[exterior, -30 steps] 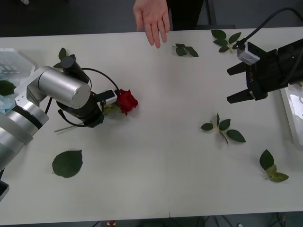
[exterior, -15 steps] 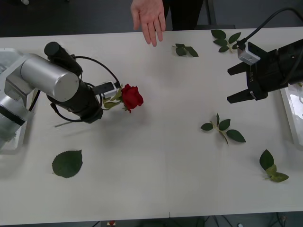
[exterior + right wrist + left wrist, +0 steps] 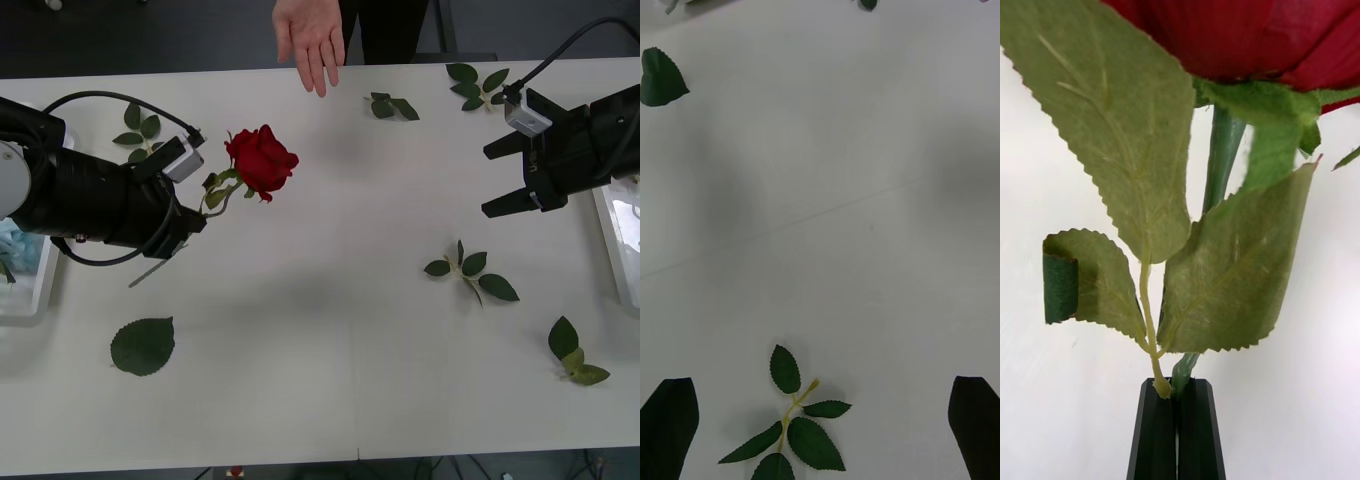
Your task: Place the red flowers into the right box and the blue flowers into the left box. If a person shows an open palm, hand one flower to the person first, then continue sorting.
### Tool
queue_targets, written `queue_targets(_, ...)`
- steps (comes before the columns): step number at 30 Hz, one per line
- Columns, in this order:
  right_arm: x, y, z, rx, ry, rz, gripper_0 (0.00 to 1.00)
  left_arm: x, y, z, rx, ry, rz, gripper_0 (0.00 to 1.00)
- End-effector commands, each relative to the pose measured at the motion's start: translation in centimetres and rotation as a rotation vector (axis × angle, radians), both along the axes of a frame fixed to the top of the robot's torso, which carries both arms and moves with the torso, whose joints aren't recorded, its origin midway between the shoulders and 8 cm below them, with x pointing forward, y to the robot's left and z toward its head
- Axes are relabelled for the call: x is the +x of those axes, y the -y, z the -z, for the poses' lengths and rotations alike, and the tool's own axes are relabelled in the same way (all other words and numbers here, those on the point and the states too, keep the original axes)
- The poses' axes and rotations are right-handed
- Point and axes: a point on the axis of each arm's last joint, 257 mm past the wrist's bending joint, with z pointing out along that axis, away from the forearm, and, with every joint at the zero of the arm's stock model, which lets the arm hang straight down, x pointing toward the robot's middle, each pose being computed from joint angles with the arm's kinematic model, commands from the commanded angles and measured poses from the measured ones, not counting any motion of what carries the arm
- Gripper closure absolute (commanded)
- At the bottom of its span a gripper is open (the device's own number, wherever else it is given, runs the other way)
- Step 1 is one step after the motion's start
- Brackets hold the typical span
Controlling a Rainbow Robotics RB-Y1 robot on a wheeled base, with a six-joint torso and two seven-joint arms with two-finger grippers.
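A red flower (image 3: 262,158), a deep red rose, hangs in the air above the table's left half, its bloom tipped toward the far edge. My left gripper (image 3: 197,203) is shut on its green stem (image 3: 1222,154) just below the leaves, and the two black fingers (image 3: 1157,435) are pressed together around it. The person's open palm (image 3: 310,35) reaches over the far edge, a short way beyond the bloom. My right gripper (image 3: 497,178) hovers open on the right, over bare table, near the right box (image 3: 620,245). At the left edge, the left box (image 3: 30,290) holds a pale blue flower (image 3: 8,245).
Loose green leaf sprigs lie about: one (image 3: 470,270) below the right gripper, seen between its fingers (image 3: 794,431), a big leaf (image 3: 142,345) front left, a pair (image 3: 575,358) front right, and others (image 3: 392,105) near the far edge.
My left arm has lifted the rose off the table and carried it up toward the far edge and the person's hand. The right arm has not moved.
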Motion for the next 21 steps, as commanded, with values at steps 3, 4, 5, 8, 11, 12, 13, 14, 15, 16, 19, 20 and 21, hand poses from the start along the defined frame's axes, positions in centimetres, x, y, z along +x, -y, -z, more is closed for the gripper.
queue_targets(3,-0.1,-1.0,0.0,0.038,-0.017,0.004,0.03,1.5,6.0,-6.0,-0.304,0.098,-0.022,1.0)
queue_targets(4,-0.1,-1.0,0.0,0.037,-0.017,0.003,0.03,2.0,7.1,-6.8,-0.356,0.114,-0.034,1.0)
queue_targets(5,0.0,-1.0,-0.1,0.038,-0.016,0.005,0.03,2.1,7.7,-7.1,-0.384,0.114,-0.043,1.0)
queue_targets(8,-0.4,-0.7,0.0,0.06,-0.052,0.009,0.03,3.1,11.2,-9.3,-0.551,0.136,-0.094,1.0)
queue_targets(11,-0.9,-0.8,0.2,0.093,-0.097,0.01,0.03,3.5,13.8,-10.9,-0.663,0.164,-0.119,1.0)
queue_targets(12,-1.1,-0.9,0.4,0.106,-0.115,0.008,0.03,3.5,15.2,-11.7,-0.72,0.174,-0.128,1.0)
queue_targets(13,-1.2,-0.9,0.6,0.11,-0.123,0.008,0.03,3.5,15.7,-12.1,-0.745,0.177,-0.132,1.0)
queue_targets(14,-1.2,-1.0,0.6,0.12,-0.133,0.011,0.02,3.4,16.8,-12.9,-0.795,0.186,-0.135,1.0)
queue_targets(15,-1.2,-1.1,0.7,0.128,-0.139,0.011,0.03,3.3,17.5,-13.4,-0.83,0.183,-0.139,1.0)
queue_targets(16,-1.2,-1.4,0.7,0.138,-0.142,0.011,0.03,3.0,18.3,-14.1,-0.872,0.176,-0.14,1.0)
queue_targets(19,-1.1,-2.1,0.9,0.175,-0.166,0.014,0.03,1.9,21.0,-16.3,-1.025,0.143,-0.146,1.0)
queue_targets(20,-1.2,-2.2,1.0,0.183,-0.172,0.014,0.03,1.7,21.5,-16.6,-1.049,0.14,-0.145,1.0)
queue_targets(21,-1.2,-2.4,1.1,0.191,-0.18,0.014,0.03,1.4,22.0,-17.0,-1.074,0.14,-0.143,1.0)
